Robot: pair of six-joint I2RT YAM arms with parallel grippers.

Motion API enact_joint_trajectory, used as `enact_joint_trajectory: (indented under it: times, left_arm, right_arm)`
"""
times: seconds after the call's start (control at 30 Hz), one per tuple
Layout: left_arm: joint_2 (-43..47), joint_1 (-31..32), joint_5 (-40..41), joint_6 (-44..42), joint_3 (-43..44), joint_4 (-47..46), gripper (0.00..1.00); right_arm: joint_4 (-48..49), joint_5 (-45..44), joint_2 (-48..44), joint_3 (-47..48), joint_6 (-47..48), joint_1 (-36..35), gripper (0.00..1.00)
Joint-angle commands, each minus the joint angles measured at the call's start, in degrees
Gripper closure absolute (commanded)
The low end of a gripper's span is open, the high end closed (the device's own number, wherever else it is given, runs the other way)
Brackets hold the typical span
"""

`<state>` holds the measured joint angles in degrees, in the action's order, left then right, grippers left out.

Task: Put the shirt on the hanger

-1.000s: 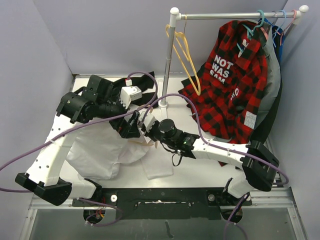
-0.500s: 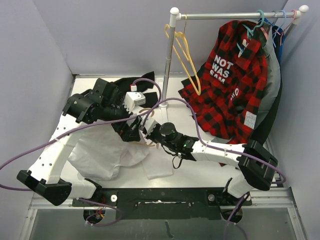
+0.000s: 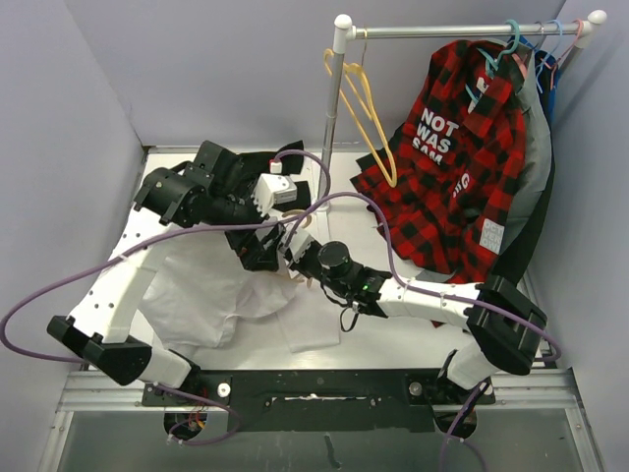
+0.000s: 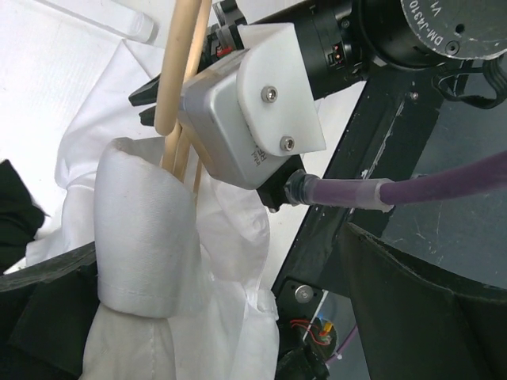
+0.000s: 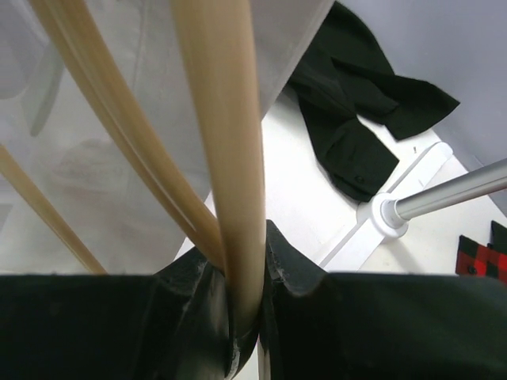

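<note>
White shirt (image 3: pixel 201 295): I count one, crumpled at the left of the surface (image 3: pixel 393 339). My left pincer (image 3: pixel 260 254) has its fingers apart, with fabric against one of them. One tan hanger (image 5: pixel 222 158) is partly under the shirt, with my right pincer (image 5: pixel 245 309) clamped on it. One black garment (image 5: pixel 348 142) lies behind. To the right are one rail (image 3: pixel 442 30), one yellow hanger (image 3: pixel 369 108) and one plaid shirt (image 3: pixel 462 167). The walls (image 3: pixel 197 69) are lilac-grey.

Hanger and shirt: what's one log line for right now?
right gripper: shut on tan hanger | left gripper: open, at white shirt | white shirt: partly draped over tan hanger
</note>
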<state>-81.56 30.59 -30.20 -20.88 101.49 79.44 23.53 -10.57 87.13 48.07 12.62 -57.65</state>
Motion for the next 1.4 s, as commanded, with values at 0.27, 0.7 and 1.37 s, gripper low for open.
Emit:
enact_joint_trajectory:
  times: [0.27,0.7,1.37]
  left_arm:
    - [-4.0,2.7,-6.3,-3.0,23.6,2.8,0.02]
    - [-4.2,3.3,-6.5,-6.8,27.7,12.9,0.02]
    - [-1.2,-16.1,-26.6,-14.9,5.3,19.4,0.02]
  right_arm:
    - [-7.0,1.1,2.8,-2.4,5.1,0.7,1.00]
    - [-7.4,1.0,2.8,-2.5,5.0,1.1,1.00]
    - [-5.1,-16.2,-3.2,-3.1,18.3,-3.7,1.00]
